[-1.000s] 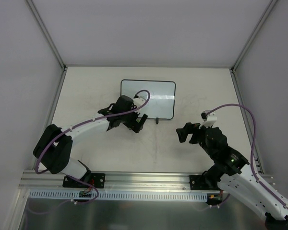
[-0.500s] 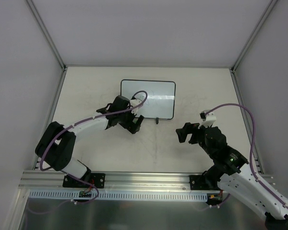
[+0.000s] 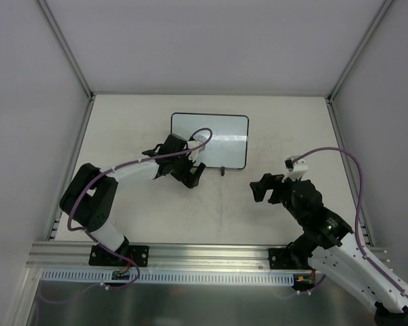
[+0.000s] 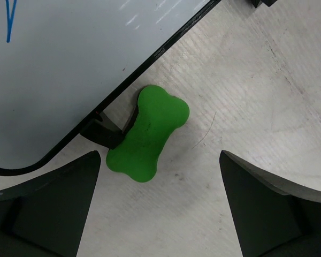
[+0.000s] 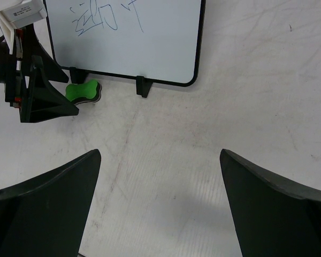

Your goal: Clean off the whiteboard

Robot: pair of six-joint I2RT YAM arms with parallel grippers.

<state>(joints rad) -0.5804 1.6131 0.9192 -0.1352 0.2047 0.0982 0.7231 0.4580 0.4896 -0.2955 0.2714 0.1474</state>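
The whiteboard [image 3: 211,139] stands at the back middle of the table, white with a black frame. Blue scribbles [image 5: 96,16] show on it in the right wrist view, and its corner [image 4: 69,64] fills the upper left of the left wrist view. A green bone-shaped eraser [image 4: 148,134] lies on the table against the board's front edge, touching a black foot [image 4: 104,131]; it also shows in the right wrist view [image 5: 82,91]. My left gripper [image 3: 189,171] is open and hovers over the eraser [image 4: 159,160]. My right gripper [image 3: 265,188] is open and empty [image 5: 159,152], in front of the board's right corner.
Grey walls and metal posts [image 3: 68,47] close the table on three sides. The board's second black foot [image 3: 222,170] sticks out onto the table between the two grippers. The bare scuffed table [image 3: 224,210] lies in front of the board.
The left arm's elbow has swung right and its gripper has edged slightly up and left toward the board's front edge. The right arm has barely moved.
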